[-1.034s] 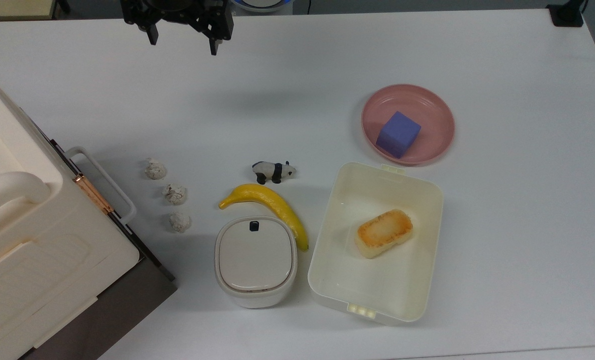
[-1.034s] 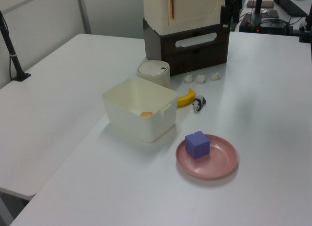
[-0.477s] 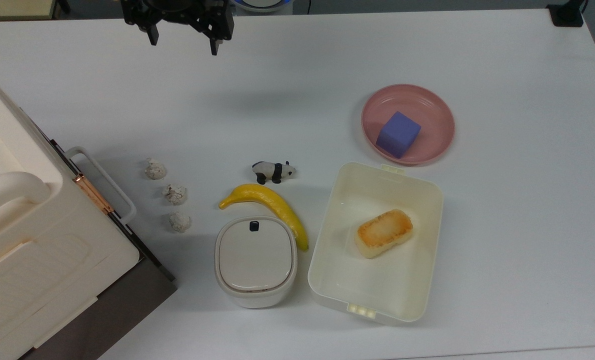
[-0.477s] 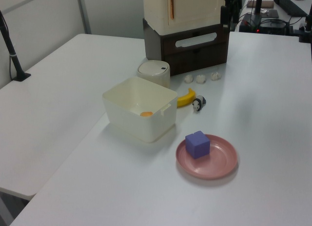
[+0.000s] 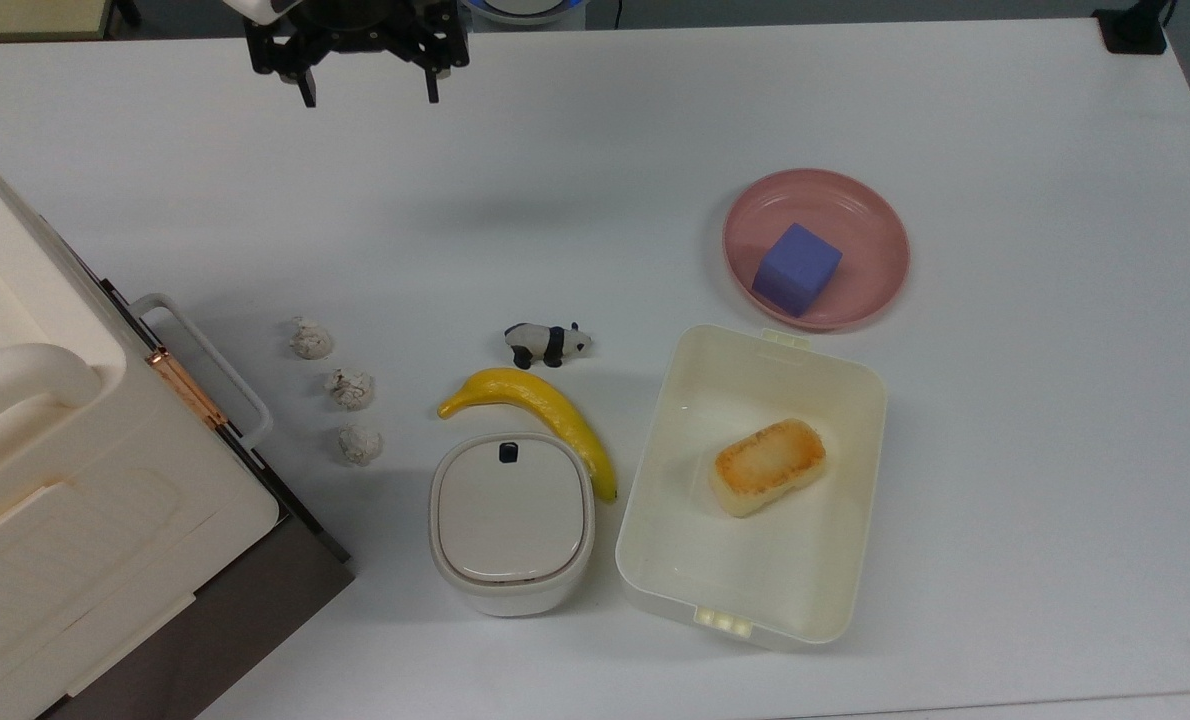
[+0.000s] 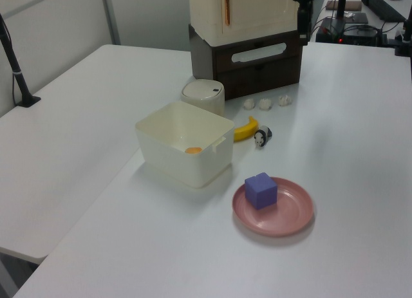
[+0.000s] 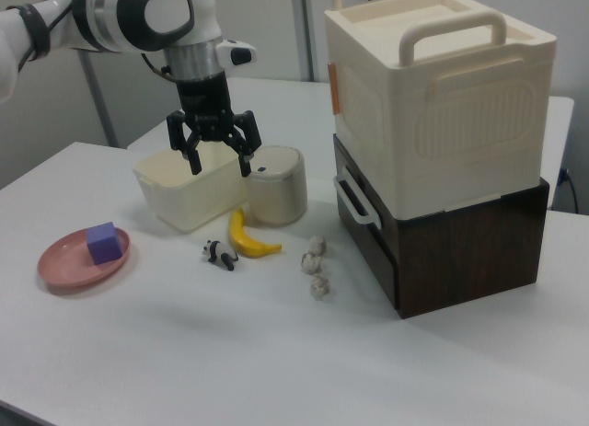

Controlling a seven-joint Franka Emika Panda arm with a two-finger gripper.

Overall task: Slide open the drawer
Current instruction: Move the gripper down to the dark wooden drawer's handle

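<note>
Above the white table (image 5: 655, 120), at the top view's upper left, your gripper (image 5: 367, 92) hangs with fingers spread and nothing between them; since a second ago it has turned so both fingertips sit level. Your drawer (image 7: 368, 225) is shut in the dark-brown cabinet (image 7: 469, 251) under the cream box (image 7: 442, 104), its whitish loop handle (image 5: 217, 362) well apart from the gripper. Nothing else has moved: three crumpled lumps (image 5: 351, 388), banana (image 5: 545, 410), panda figure (image 5: 547, 343).

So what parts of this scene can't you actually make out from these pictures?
- Drawer interior: shut in the right view, so its contents stay hidden.
- Cabinet top: cut off by the top view's left edge.
- Lidded bin: the lid hides what is inside.
- Arm above the gripper: cut off by the top view's top edge.
</note>
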